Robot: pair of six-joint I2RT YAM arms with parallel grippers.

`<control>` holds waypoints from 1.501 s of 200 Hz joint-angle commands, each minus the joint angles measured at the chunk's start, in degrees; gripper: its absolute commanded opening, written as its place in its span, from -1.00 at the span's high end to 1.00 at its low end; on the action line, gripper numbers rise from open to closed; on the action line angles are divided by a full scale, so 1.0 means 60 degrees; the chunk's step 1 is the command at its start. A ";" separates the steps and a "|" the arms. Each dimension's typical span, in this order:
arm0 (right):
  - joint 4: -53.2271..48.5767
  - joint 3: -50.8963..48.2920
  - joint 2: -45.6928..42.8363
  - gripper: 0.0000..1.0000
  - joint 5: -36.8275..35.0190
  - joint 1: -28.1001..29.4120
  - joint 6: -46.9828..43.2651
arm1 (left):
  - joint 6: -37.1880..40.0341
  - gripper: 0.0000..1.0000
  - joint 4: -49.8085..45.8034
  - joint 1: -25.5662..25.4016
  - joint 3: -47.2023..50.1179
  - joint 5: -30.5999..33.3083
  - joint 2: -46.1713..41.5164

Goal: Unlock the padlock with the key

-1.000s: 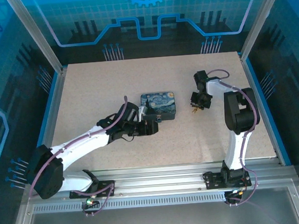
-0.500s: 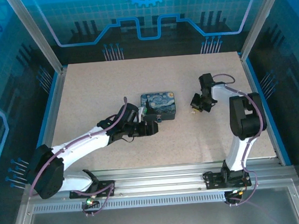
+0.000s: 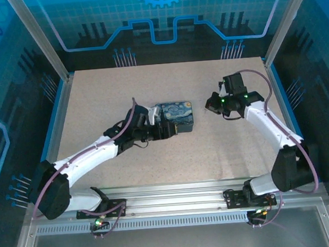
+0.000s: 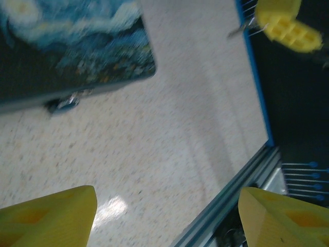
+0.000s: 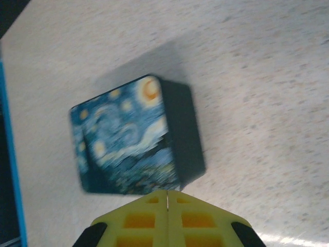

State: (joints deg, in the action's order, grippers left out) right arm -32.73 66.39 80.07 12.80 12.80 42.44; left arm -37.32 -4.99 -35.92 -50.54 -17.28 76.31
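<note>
Gaping wide, the left gripper (image 4: 167, 200) keeps its two yellow fingers (image 4: 49, 216) in the bottom corners of its wrist view, with bare table (image 4: 169, 134) between them and nothing held. Ahead of these jaws and off to their left lies the tin box (image 4: 72, 46) with the starry-night print, near the fingers but not touching them. At the box's nearer edge, just ahead of the left finger, sits a small shiny piece that looks like the padlock (image 4: 64, 102), though blur hides its shape. From above, this gripper (image 3: 166, 129) sits at the near left side of the box (image 3: 175, 115).

The right gripper (image 5: 167, 194) has its jaws pressed together, and a thin metal sliver, the key (image 5: 167, 200), stands in the seam between them. The box (image 5: 133, 136) lies flat on the table ahead of these jaws, apart from them. From above, the right gripper (image 3: 211, 104) hangs to the right of the box, clear of it.
</note>
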 commanded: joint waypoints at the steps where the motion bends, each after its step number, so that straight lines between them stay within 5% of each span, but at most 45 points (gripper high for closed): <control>1: -0.0624 0.0522 -0.0660 1.00 0.0700 0.0531 0.0033 | 0.0459 -0.51 0.0795 0.0214 -0.0721 -0.0831 -0.0384; 18: -0.0695 0.0717 -0.1133 1.00 0.0998 0.0905 -0.0031 | 0.0639 -0.63 0.1005 0.0368 -0.1025 -0.1249 -0.0399; 82: -0.0075 0.0952 -0.2026 1.00 0.3227 0.1695 -0.0110 | 0.0760 -0.54 0.2843 0.0628 -0.1054 -0.3161 -0.0480; 138: 0.0845 0.0700 -0.2200 1.00 0.4335 0.1770 0.0411 | -0.0619 -0.53 0.5581 0.0614 -0.0668 -0.5107 -0.0143; 227: 0.1761 0.0407 -0.2350 1.00 0.4963 0.1777 0.1104 | -0.0890 -0.50 0.5978 0.0389 -0.0702 -0.5353 0.0212; 300: 0.1768 0.0326 -0.2402 1.00 0.4913 0.1761 0.1119 | -0.0787 0.07 0.5806 0.0329 -0.0629 -0.5269 0.0055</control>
State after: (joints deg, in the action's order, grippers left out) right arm -23.35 69.04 66.85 40.99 22.87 48.69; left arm -43.42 29.43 -33.76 -54.52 -47.90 77.28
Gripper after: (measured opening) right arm 0.058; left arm 0.480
